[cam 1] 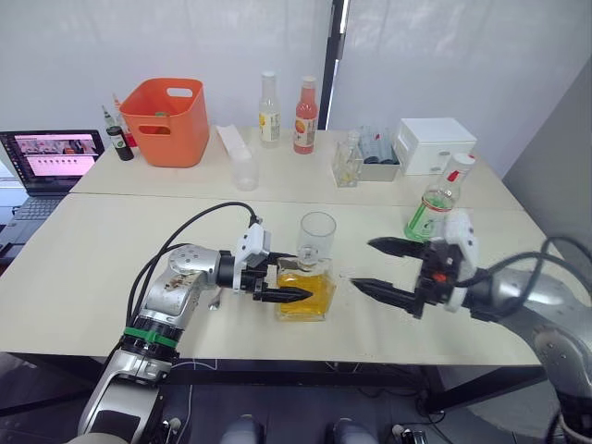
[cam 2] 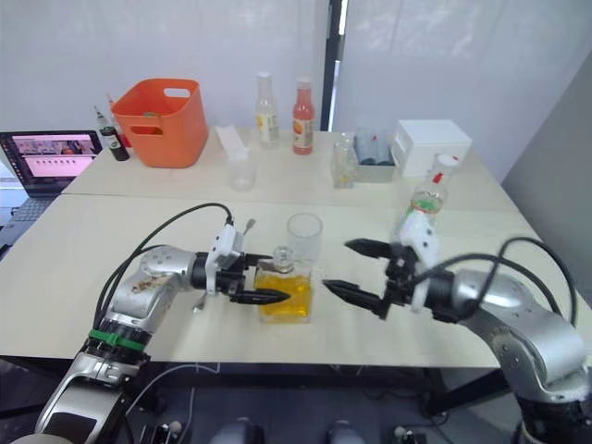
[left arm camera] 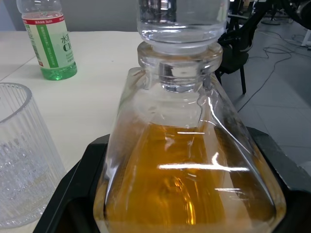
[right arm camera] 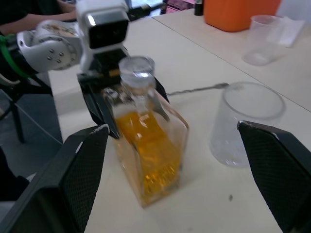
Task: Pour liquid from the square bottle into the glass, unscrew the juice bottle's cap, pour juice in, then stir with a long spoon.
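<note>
Fingers (right arm camera: 99, 109) of the left end effector (cam 1: 277, 282) clamp the square bottle (cam 1: 305, 289); right end effector (cam 1: 375, 266) gapes empty over the white surface (cam 1: 83, 268); the right wrist view catches the long spoon (right arm camera: 194, 89) behind the glass (cam 1: 317, 239).

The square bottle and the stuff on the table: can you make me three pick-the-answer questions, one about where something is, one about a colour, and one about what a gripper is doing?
1. Where does the empty glass stand?
A. Inside the orange bin
B. Just behind the square bottle
C. On the laptop

2. What colour is the liquid in the square bottle?
A. Amber
B. Blue
C. Clear

3. What is the right gripper doing?
A. Squeezing the glass
B. Holding a spoon
C. Open, holding nothing

Answers: 1 B, the glass sits right behind the bottle. 2 A, the left wrist view shows amber liquid. 3 C, its fingers are spread wide beside the bottle.
</note>
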